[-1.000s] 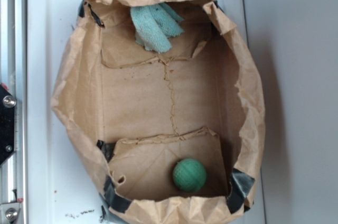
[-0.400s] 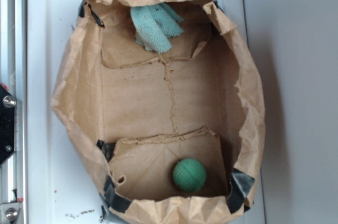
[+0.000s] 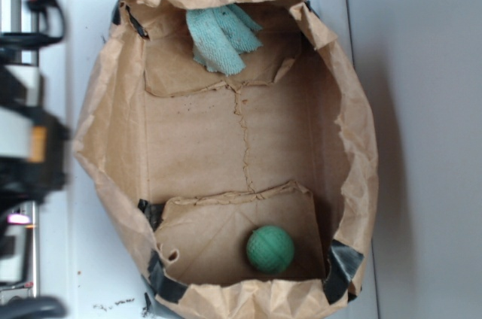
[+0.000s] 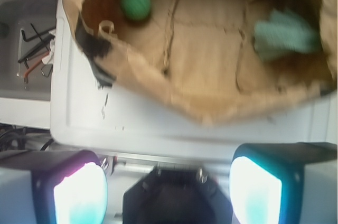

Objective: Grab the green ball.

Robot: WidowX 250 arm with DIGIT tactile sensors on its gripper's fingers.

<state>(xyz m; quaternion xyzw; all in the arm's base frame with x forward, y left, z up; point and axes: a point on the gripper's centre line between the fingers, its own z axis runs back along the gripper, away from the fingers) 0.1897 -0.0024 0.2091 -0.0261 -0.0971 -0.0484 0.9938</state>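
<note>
Green ball [image 3: 269, 249] lies on the floor of the open brown paper bag [image 3: 113, 108], lower centre-right of the exterior frame, near the bag's bottom wall. Teal cloth [image 3: 221, 38] sits at the opposite end, top of frame. Bag rests on a white desk [image 3: 83, 259].

Robot arm [image 3: 26, 146], blurred, at the left edge of the exterior frame, outside the bag.

Wrist view: ball [image 4: 135, 2] upper left, inside the bag; fingers [image 4: 80, 192] at the bottom edge, spread wide apart, holding nothing. Gripper [image 4: 168, 189] is over the desk rim, well apart from the ball; bag wall lies between.
</note>
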